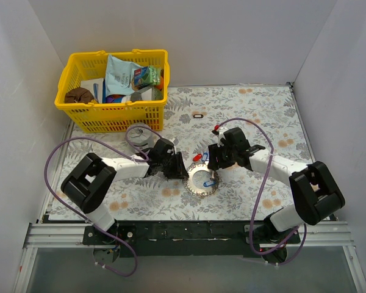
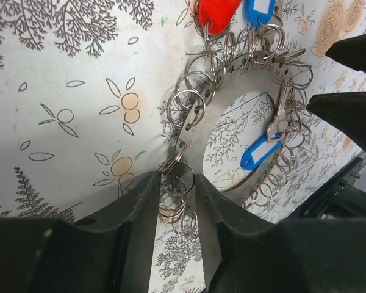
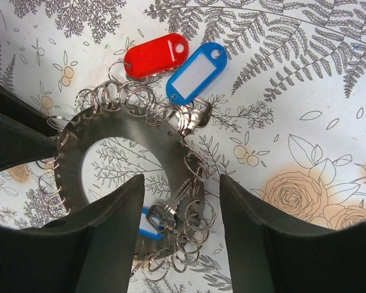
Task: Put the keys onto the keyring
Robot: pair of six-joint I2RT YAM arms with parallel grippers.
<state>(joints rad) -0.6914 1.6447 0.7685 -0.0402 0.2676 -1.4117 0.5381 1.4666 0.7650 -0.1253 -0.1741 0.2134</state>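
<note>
The keyring (image 3: 113, 125) lay flat on the table (image 3: 305, 91) between the arms, left gripper (image 2: 178, 189) pinching its rim, open right gripper (image 3: 180, 201) straddling the opposite rim and a blue key (image 3: 151, 224).

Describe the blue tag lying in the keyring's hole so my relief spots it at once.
Near the front-centre of the floral table lies the keyring. One blue tag lies across its central hole; the other blue tag sits outside the rim, beside the red tag.
</note>
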